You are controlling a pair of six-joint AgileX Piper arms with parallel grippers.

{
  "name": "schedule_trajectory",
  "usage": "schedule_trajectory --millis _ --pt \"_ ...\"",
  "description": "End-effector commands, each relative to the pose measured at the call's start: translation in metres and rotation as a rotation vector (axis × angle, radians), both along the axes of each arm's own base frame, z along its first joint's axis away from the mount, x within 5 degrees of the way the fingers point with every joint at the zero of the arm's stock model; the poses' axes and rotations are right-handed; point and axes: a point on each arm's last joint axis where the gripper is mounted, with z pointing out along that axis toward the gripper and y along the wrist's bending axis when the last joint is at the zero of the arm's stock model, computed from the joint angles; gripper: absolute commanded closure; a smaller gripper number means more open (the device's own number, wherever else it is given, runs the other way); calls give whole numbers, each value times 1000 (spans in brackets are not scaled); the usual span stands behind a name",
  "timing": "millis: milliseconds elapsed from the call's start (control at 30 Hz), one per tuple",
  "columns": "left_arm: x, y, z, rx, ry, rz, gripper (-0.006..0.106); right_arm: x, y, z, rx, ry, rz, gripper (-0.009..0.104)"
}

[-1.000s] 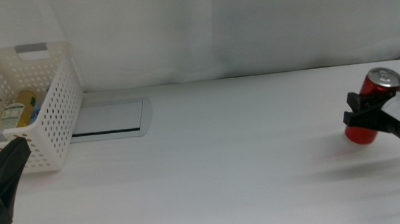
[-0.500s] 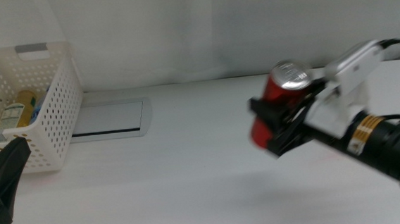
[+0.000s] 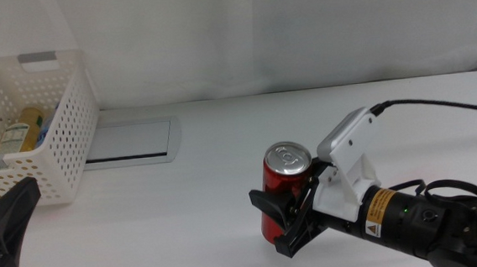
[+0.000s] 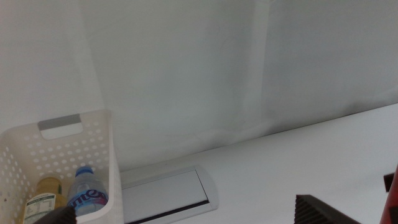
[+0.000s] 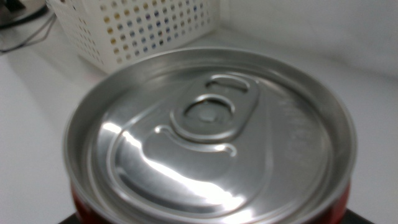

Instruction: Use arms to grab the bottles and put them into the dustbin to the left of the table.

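Observation:
My right gripper [image 3: 272,224] is shut on a red soda can [image 3: 286,193] and holds it upright low over the white table [image 3: 208,186], right of centre. The can's silver top fills the right wrist view [image 5: 211,130]. The white perforated dustbin [image 3: 61,129] stands at the far left. In it lie the yellow juice bottle [image 3: 19,132] and the blue-capped water bottle [image 3: 42,124]; the left wrist view shows both, the juice bottle [image 4: 40,200] and the water bottle [image 4: 87,194]. My left gripper [image 3: 5,230] waits open and empty at the bottom left, in front of the dustbin.
A grey inset panel [image 3: 130,141] lies in the table just right of the dustbin. A white curtain hangs behind the table. The dustbin also shows behind the can in the right wrist view [image 5: 143,25]. A black cable [image 3: 438,104] trails from the right arm.
My right gripper has carried the red can from the far right edge leftward, lifted it, then lowered it near the table's middle. The left gripper has stayed put.

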Motion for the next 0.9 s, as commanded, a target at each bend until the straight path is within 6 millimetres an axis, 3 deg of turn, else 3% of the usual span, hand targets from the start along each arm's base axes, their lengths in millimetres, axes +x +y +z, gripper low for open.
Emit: schedule_trajectory --millis 0,300,533,567,633,667,867 --pt "0 -1 -2 -6 9 -6 10 3 4 1 40 -21 3 97" --pt "0 -1 -2 -6 9 -6 10 5 7 -25 -26 16 12 97" --pt "0 -1 -2 -6 9 -6 10 5 7 -27 -30 16 20 96" --pt "0 -1 -2 -3 9 -7 12 4 7 -27 -28 20 24 15" --pt "0 -1 -2 -3 9 -7 12 5 7 -27 -29 24 16 -5" --pt "0 -1 -2 -3 9 -7 12 5 7 -28 -32 27 16 -8" --pt "0 -1 -2 -3 9 -7 12 3 6 -18 -27 6 29 -8"
